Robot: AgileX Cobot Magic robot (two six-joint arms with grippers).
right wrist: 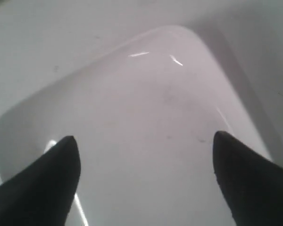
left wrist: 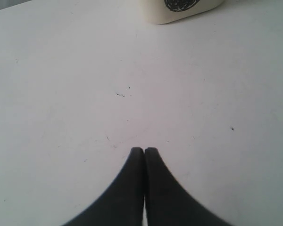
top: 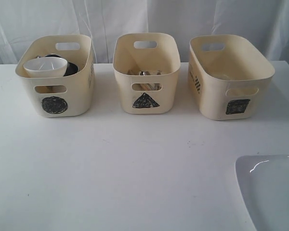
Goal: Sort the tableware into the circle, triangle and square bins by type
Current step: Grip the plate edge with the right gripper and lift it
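Half-cropped plate (top: 274, 192) lies beneath right end effector (right wrist: 144, 136), spread wide, empty; left end effector (left wrist: 144, 149) closed, empty.

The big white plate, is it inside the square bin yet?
No, the plate lies on the table at the near right, apart from the square bin.

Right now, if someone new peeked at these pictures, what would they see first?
Three cream tubs stand in a row at the back of the white table: circle bin left, triangle bin middle, square bin right. A white bowl pokes out of the circle bin. A big shiny white plate lies at the near right corner, with the right claw open over it.
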